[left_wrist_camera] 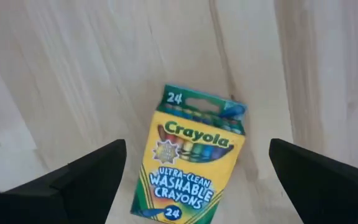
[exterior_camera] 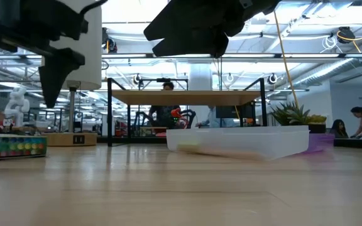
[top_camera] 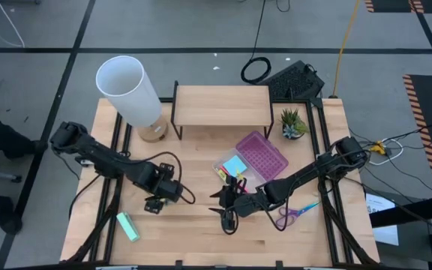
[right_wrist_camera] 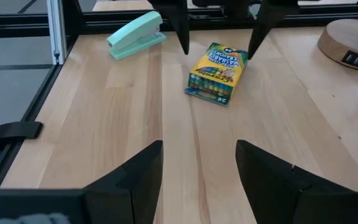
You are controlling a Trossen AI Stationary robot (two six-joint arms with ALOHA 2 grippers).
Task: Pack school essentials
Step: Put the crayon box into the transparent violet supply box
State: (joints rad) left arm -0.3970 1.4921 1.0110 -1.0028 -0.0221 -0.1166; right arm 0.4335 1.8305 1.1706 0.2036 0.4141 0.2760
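Observation:
The yellow-green crayon box (left_wrist_camera: 194,162) lies flat on the table, label up, at front left (top_camera: 154,204). My left gripper (left_wrist_camera: 197,152) hovers open just above it, one finger on either side, touching nothing. The right wrist view shows the same box (right_wrist_camera: 216,65) under those fingers. My right gripper (top_camera: 228,212) is open and empty over the front centre (right_wrist_camera: 199,149). The purple-handled scissors (top_camera: 291,215) lie to its right. A clear box (top_camera: 238,166) with a pink lid (top_camera: 262,155) holds the blue sticky-note pad (top_camera: 235,165).
A mint stapler (top_camera: 128,226) lies near the front left edge. At the back stand a white lamp (top_camera: 130,90) on a wooden base, a wooden riser shelf (top_camera: 221,105) and a small plant (top_camera: 292,124). Bare tabletop (top_camera: 193,240) lies along the near edge.

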